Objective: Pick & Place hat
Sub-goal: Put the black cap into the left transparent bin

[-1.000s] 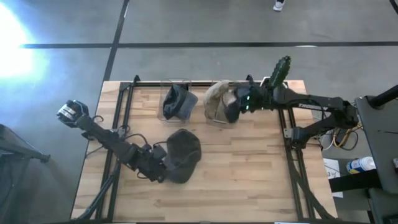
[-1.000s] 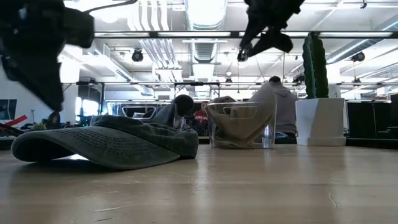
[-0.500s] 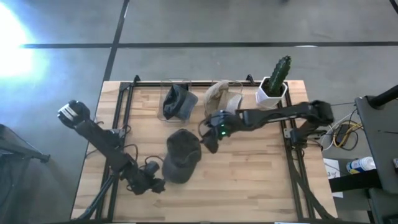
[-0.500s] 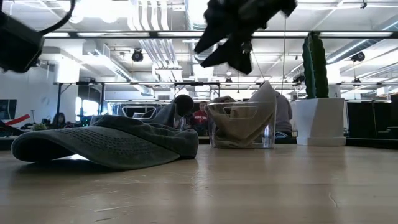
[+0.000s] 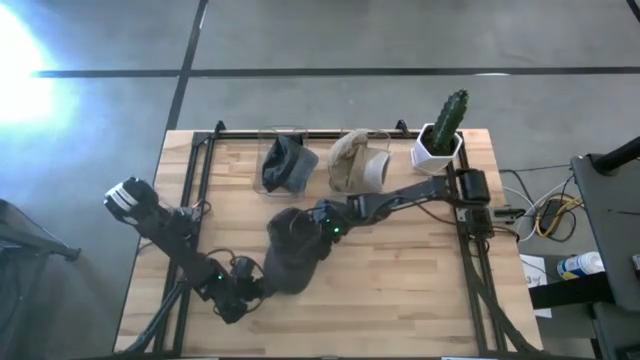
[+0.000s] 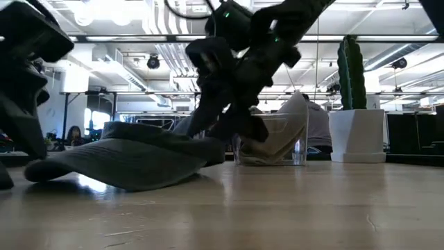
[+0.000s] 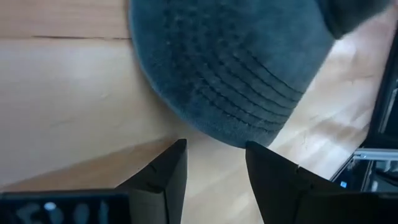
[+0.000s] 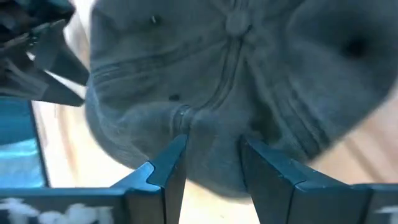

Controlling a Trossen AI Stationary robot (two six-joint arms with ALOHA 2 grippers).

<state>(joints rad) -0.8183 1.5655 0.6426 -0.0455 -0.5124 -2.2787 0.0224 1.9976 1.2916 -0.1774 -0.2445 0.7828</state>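
A dark grey cap lies flat on the wooden table, brim toward the near edge. My right gripper is down on its crown, fingers open, seen close in the right wrist view and in the low view. My left gripper sits low by the near-left side of the brim. It is open in the left wrist view, with the stitched brim edge just ahead of its fingertips, apart from them as far as I can see. My right gripper meets the cap's crown, a little way from the top button, coming from above and from the table's far right, slanting down. Its open fingertips stand on either side of a raised ridge of cloth. The cap stays on the table.
Two clear containers stand at the far edge, one with a dark hat, one with a beige hat. A potted cactus stands at the far right corner. Black frame rails run along the table's sides. People show in the room behind.
My right gripper swung from the beige hat's container toward the table's near left and came down onto the cap's crown. My left gripper drew back off the cap toward the near-left corner. In the low view the cap's crown now sits a little higher.
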